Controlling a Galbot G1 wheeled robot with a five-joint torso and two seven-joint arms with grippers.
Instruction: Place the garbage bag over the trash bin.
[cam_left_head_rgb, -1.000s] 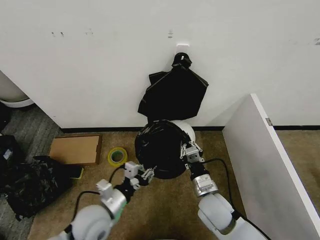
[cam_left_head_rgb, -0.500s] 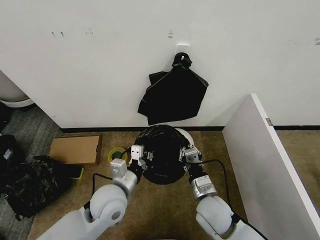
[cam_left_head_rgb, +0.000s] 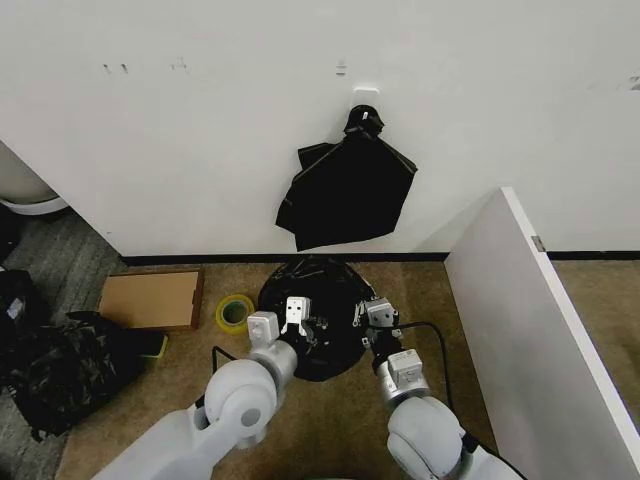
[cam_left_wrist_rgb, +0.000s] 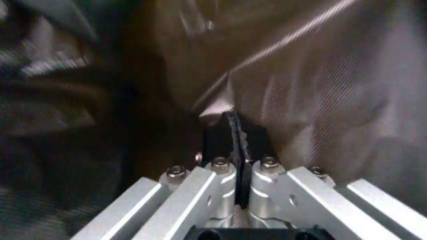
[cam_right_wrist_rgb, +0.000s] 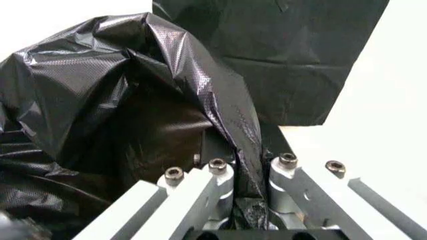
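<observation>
Nearest, the left claw and the right claw reach forward side by side over the carpeted floor, the left over the middle of the bag, the right at its right edge. In the left wrist view the left claw has its fingers pressed together with a fold of the bag nipped between them. In the right wrist view the right claw is likewise clamped on a ridge of the bag, the film running down between its fingers. The bag spreads as a dark, crinkled mound in front of the wall; the bin under it cannot be made out. To the left lie a tape roll and a cardboard box. Farther, a black bundle hangs on the wall.
</observation>
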